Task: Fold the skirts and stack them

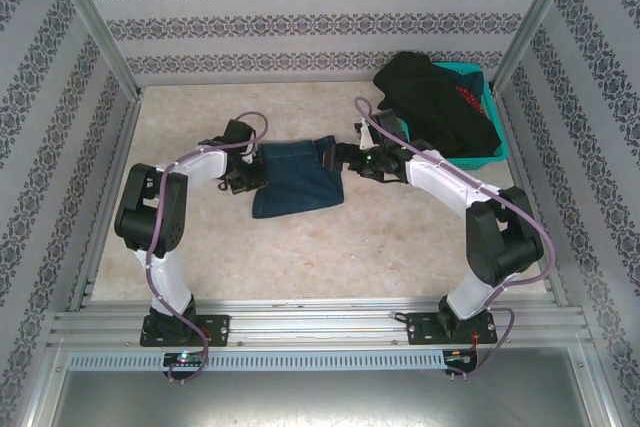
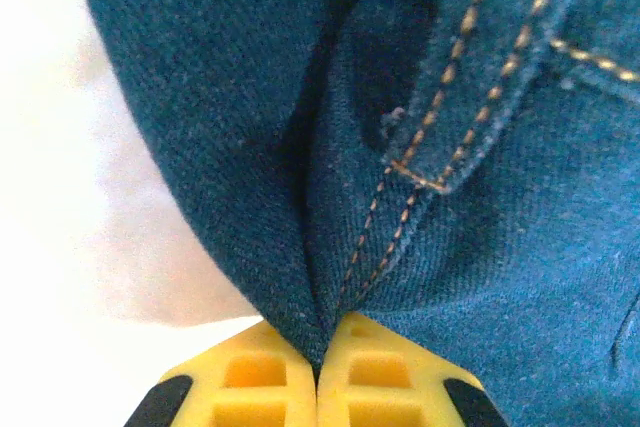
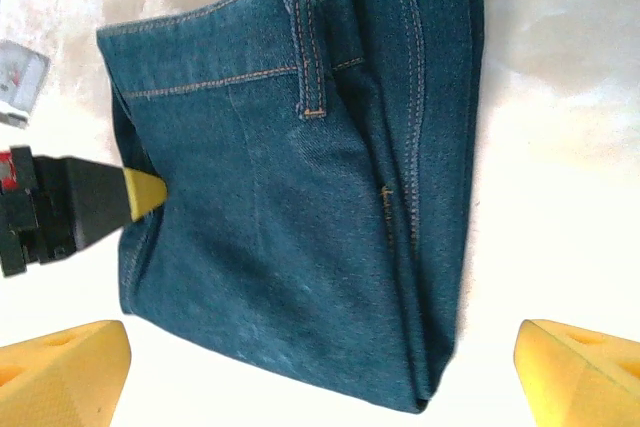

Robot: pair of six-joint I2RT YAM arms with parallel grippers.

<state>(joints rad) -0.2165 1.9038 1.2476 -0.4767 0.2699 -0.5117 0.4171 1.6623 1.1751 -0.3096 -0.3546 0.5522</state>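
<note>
Left gripper tight on denim skirt

Three skirts, one basket, two arms, one table.

One denim skirt lies on the one table. One black skirt and one red dotted skirt, just a scrap of it showing, sit in the one teal basket. That makes three skirts countable; whether more lie under the black one cannot be told. There are two robot arms, the left arm and the right arm. Each has one gripper, so two: the left gripper and the right gripper, each with two yellow fingertips.
</note>
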